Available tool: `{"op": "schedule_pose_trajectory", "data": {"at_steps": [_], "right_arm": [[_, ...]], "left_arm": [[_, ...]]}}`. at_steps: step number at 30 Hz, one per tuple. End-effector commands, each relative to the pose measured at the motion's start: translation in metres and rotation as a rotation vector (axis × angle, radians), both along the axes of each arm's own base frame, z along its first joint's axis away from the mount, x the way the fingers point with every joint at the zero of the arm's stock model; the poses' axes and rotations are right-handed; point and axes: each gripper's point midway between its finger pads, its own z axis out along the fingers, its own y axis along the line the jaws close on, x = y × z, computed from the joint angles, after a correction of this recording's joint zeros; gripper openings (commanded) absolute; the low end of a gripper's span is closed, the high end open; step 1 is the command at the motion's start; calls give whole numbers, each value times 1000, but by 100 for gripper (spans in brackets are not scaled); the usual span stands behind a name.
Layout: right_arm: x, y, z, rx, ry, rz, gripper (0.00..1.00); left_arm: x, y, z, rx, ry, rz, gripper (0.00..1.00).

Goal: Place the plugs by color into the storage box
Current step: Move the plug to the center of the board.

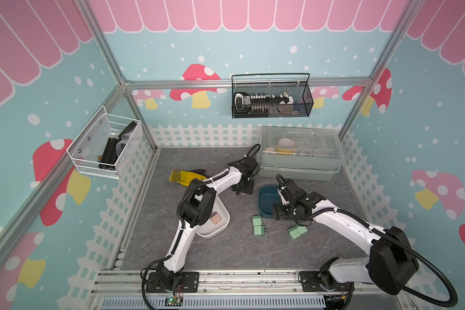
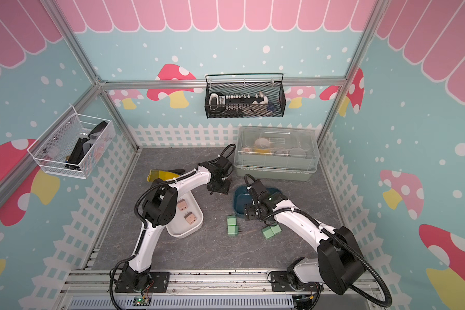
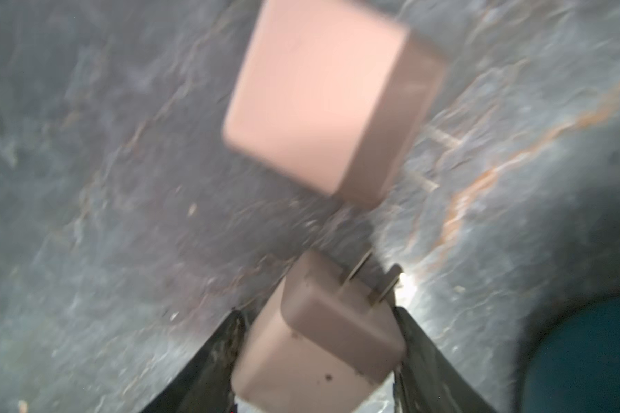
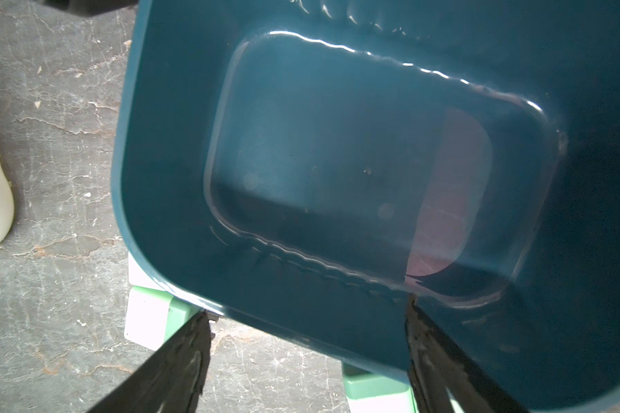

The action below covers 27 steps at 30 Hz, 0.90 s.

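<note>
Pink plug (image 3: 315, 357) tight in left tool (image 3: 318, 313)

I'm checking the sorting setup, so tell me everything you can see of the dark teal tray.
The dark teal tray is a shallow, rounded-rectangle dish of glossy plastic with sloping walls and a flat floor. It lies level on the grey marbled tabletop, before the clear-lidded bin. What shows of its inside holds no plugs. The right hand hovers open over its near rim, and mint-green plugs peek out beside that rim.
</note>
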Motion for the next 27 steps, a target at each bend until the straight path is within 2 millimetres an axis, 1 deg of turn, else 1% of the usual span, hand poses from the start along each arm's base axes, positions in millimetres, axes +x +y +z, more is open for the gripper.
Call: {"op": "schedule_pose_trajectory", "data": {"at_steps": [1,2,5,7,9,15,19,22,24,27], "right_arm": [[0,-1,-5,-1,17,-9,83],[0,0,-5,0,15,-6,83],[1,1,-6,-1,16,0,83],[1,1,-6,-2,17,3,83],[2,1,-5,-2,15,6,83],[1,-1,-5,-9,9,9,83],[1,-1,-5,-9,7,10,83],[0,-2,-5,-11,10,10,83],[-1,-3,-5,-13,9,10,83],[-3,-4,-4,-17,11,10,83]], "left_arm": [[-9,29,3,20,42,133,62],[-11,34,2,17,50,158,62],[-14,40,5,3,62,199,61],[-14,38,9,-16,64,204,62],[-13,36,15,-32,57,204,64],[-4,39,45,-21,9,205,73],[7,41,60,19,-38,169,75],[14,38,58,41,-48,99,79],[18,33,52,48,-55,34,81],[21,23,41,13,-54,-59,82]]}}
